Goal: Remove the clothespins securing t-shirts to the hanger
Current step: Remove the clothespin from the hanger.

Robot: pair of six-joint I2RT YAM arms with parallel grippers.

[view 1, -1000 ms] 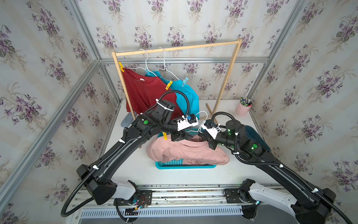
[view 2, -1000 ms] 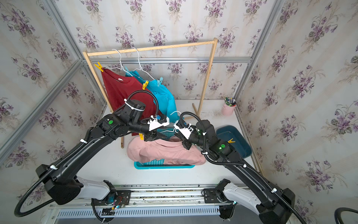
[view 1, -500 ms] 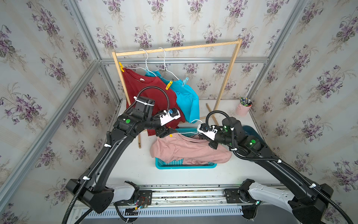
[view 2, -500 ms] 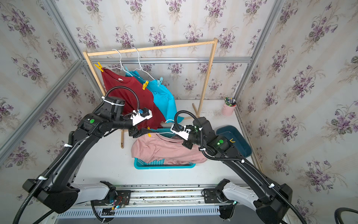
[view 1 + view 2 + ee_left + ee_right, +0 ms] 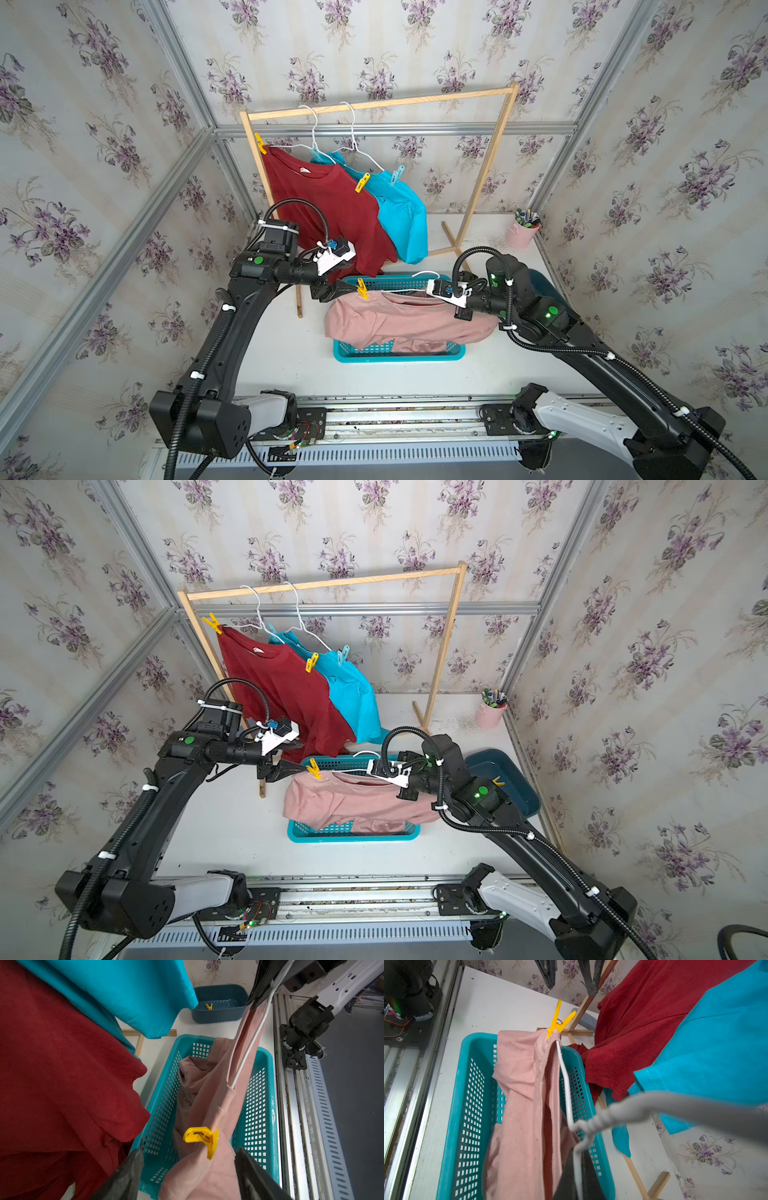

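Observation:
A dusty pink t-shirt (image 5: 399, 324) hangs on a white wire hanger (image 5: 424, 274) over the teal basket (image 5: 399, 357). My right gripper (image 5: 578, 1159) is shut on the hanger's wire near its twisted neck. A yellow clothespin (image 5: 202, 1138) pins the shirt's left shoulder to the hanger. My left gripper (image 5: 190, 1150) is open just short of that pin, one finger on either side of the shoulder cloth. On the rack hang a dark red t-shirt (image 5: 332, 208) and a turquoise t-shirt (image 5: 403, 216), with yellow clothespins (image 5: 362, 183) (image 5: 260, 143) and a light blue one (image 5: 397, 174).
The wooden rack (image 5: 374, 104) stands at the back, its foot behind the basket. A dark blue bin (image 5: 507, 779) at the right holds a yellow clothespin (image 5: 497, 781). A pink cup of pens (image 5: 521, 232) sits in the back right corner. The red shirt's hem hangs close beside my left gripper.
My left gripper has drawn back leftward from the middle of the hanger to the pinned shoulder and opened wider. The right gripper has kept its hold on the hanger.

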